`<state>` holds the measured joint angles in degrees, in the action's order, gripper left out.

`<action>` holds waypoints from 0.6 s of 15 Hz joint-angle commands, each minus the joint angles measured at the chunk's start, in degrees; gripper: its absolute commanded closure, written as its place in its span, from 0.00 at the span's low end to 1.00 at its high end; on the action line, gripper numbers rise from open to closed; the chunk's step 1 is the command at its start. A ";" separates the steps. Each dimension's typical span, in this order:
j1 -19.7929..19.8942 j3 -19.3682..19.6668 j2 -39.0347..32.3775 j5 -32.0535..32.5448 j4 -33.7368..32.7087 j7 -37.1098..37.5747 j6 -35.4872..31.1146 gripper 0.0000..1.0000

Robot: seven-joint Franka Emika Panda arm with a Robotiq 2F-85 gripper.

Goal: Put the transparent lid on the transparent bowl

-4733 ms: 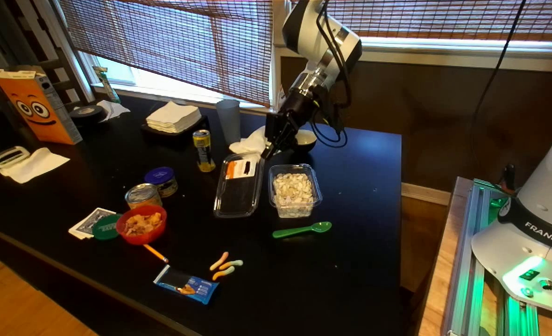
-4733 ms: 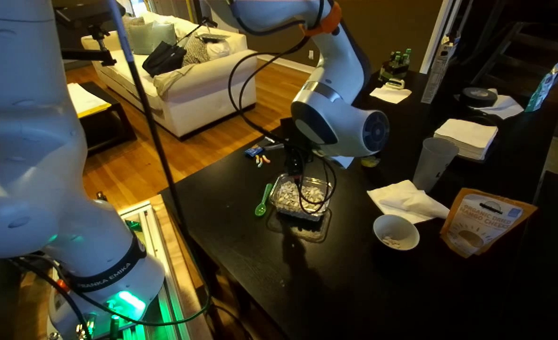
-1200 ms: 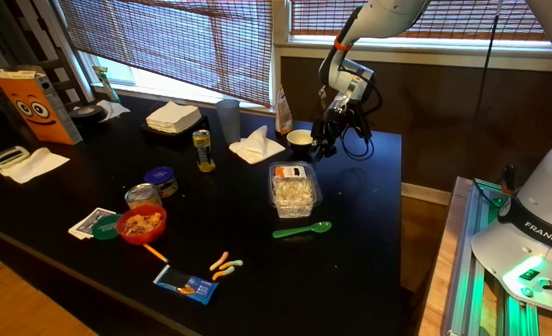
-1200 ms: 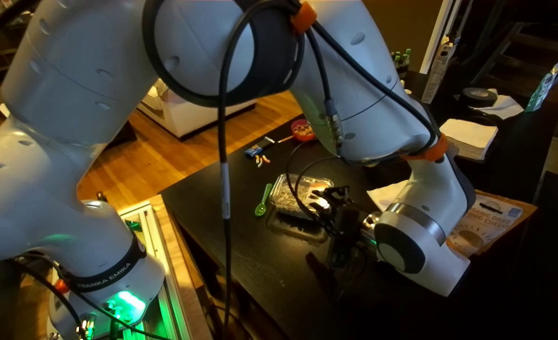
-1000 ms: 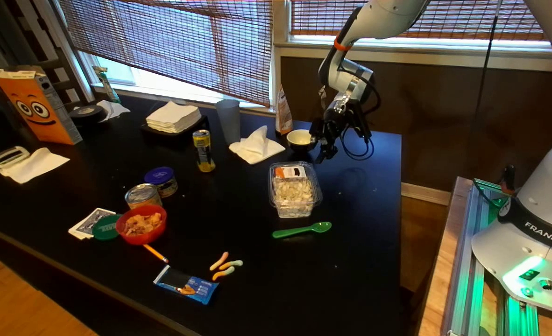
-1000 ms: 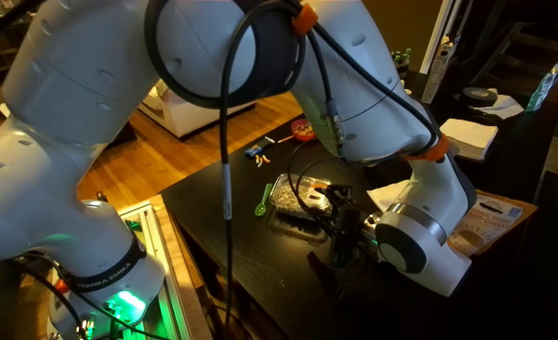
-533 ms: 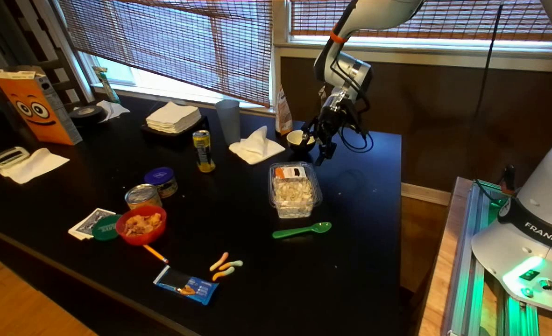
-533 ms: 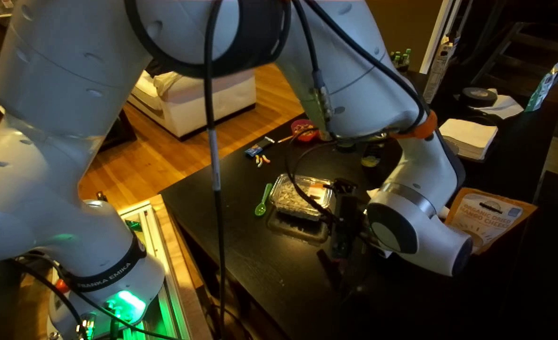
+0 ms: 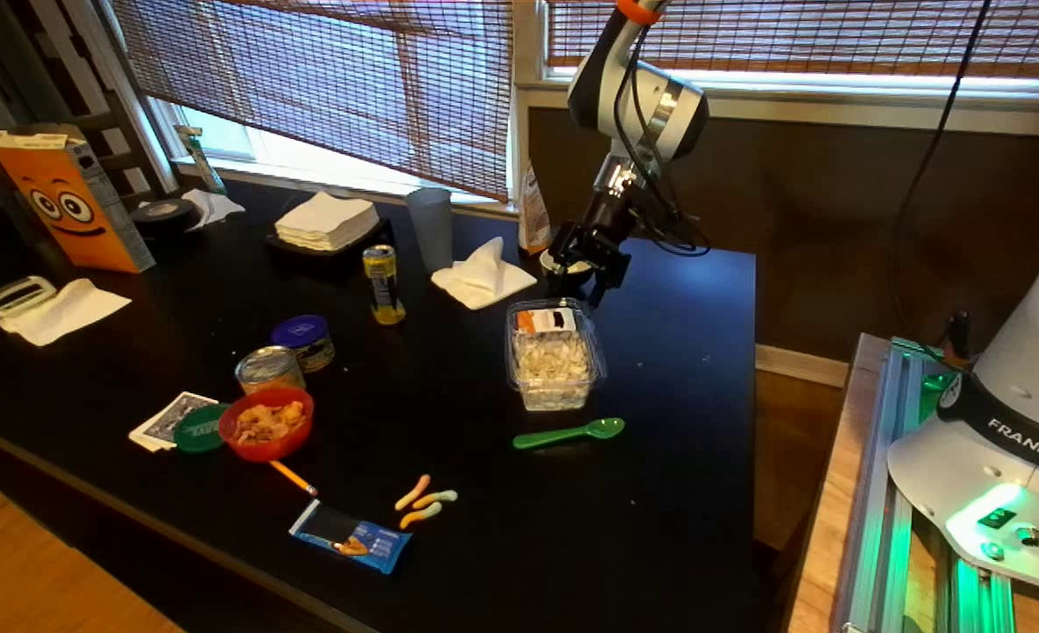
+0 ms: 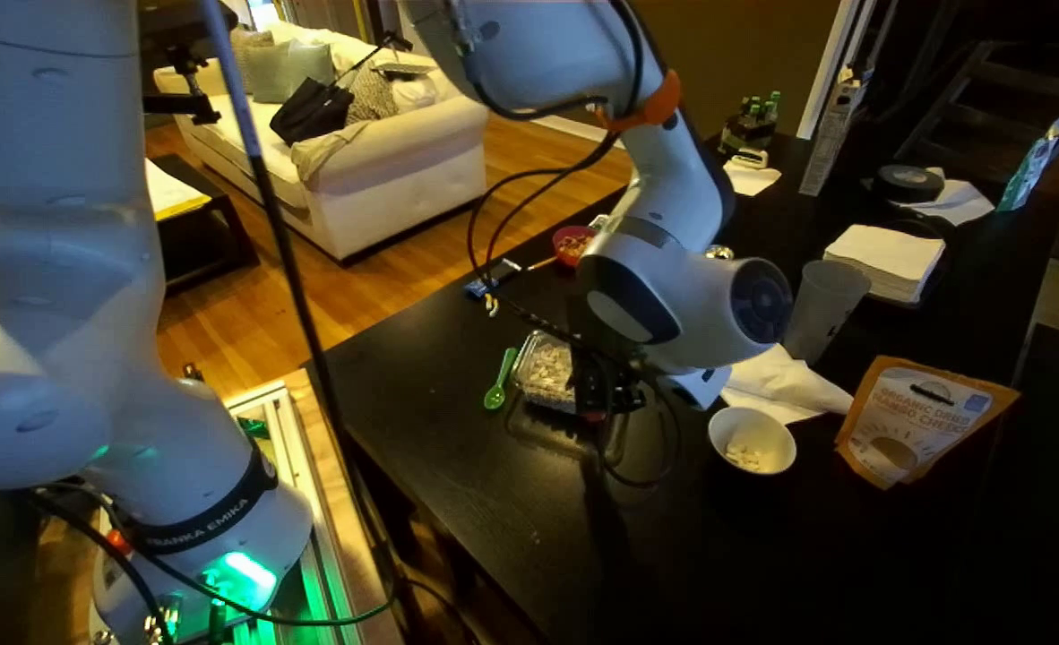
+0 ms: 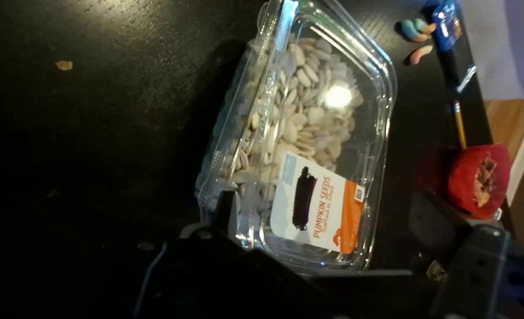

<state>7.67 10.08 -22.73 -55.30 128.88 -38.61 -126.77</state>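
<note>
The transparent lid [image 9: 546, 322], with a white and orange label, lies over the transparent bowl [image 9: 557, 398], whose pale seeds show through. Whether the lid's rim sits down all round, I cannot tell. In the wrist view the lid [image 11: 315, 199] and bowl [image 11: 226, 133] fill the middle. My gripper [image 11: 324, 206] stands at the labelled end, its dark fingers wide apart, one overlapping the bowl's corner in the picture. From an exterior view my gripper [image 9: 585, 264] hovers just behind the container's far end. In another exterior view my gripper [image 10: 606, 394] hides that end. Contact with the lid is unclear.
A green spoon [image 9: 570, 433] lies at the container's near side. By the far end are a small white bowl [image 10: 752, 439], a crumpled napkin [image 9: 483, 274] and an orange-edged pouch [image 10: 919, 421]. A grey cup [image 9: 432, 229] and yellow can [image 9: 383, 283] stand further off.
Several seconds ago the lid was at the gripper, beside the bowl; now it lies over the bowl. In the last second the gripper moved closer to the labelled end, whose edge seems slightly higher.
</note>
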 commanded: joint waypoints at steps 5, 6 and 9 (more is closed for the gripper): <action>-4.38 -5.16 13.11 0.26 15.09 13.13 -31.52 0.00; -6.42 -4.76 13.28 -1.79 15.60 14.37 -34.93 0.00; -8.94 -7.29 12.67 -4.99 15.43 19.63 -40.95 0.00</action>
<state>1.57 4.48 -11.30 -57.73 142.79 -24.24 -162.32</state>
